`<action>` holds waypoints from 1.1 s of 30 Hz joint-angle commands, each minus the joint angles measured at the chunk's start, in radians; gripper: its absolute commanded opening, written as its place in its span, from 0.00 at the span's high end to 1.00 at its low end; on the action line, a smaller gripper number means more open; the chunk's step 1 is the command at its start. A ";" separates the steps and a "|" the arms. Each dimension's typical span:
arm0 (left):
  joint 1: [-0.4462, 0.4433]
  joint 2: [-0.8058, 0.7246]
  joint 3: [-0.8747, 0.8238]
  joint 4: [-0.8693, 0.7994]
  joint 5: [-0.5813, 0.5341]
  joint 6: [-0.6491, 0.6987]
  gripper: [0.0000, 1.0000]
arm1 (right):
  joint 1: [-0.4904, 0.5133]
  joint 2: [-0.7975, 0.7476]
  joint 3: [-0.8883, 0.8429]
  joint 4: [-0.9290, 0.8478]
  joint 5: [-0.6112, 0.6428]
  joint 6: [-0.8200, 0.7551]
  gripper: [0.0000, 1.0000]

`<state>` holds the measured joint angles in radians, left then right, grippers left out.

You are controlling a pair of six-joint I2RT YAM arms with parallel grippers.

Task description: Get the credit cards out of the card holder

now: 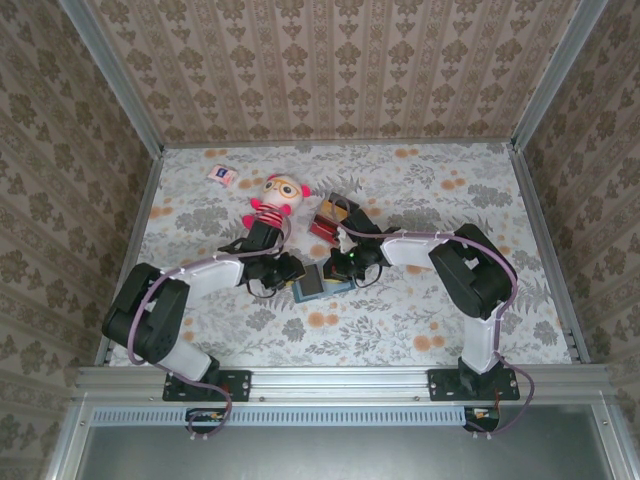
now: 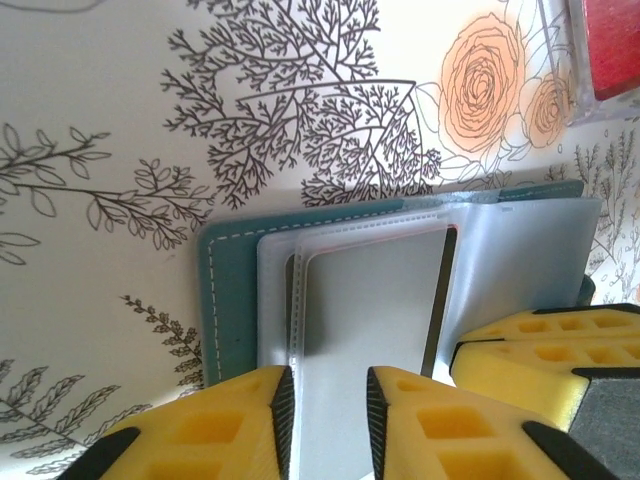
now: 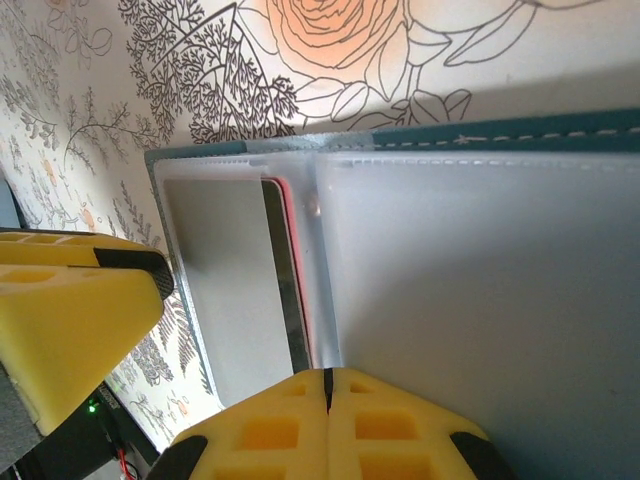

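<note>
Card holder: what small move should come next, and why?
Probably ease the right hand back: its jaws are shut at the sleeve edge where the card ends, and that card sits inside the card holder, with the left hand alongside.

Floral table (image 1: 420,330), open teal card holder (image 2: 228,300), plush doll (image 1: 275,200), small packet (image 1: 221,175), red-and-black pile (image 1: 328,222)
</note>
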<state>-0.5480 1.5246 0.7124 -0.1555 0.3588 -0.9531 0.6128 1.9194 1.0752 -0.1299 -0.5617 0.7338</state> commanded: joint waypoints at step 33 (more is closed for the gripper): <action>0.003 0.070 0.016 -0.030 0.012 0.028 0.81 | -0.001 0.046 0.026 -0.034 -0.023 -0.019 0.77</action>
<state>-0.5480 1.5646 0.7238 -0.1627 0.3782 -0.9405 0.6128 1.9465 1.0874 -0.1242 -0.6098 0.7280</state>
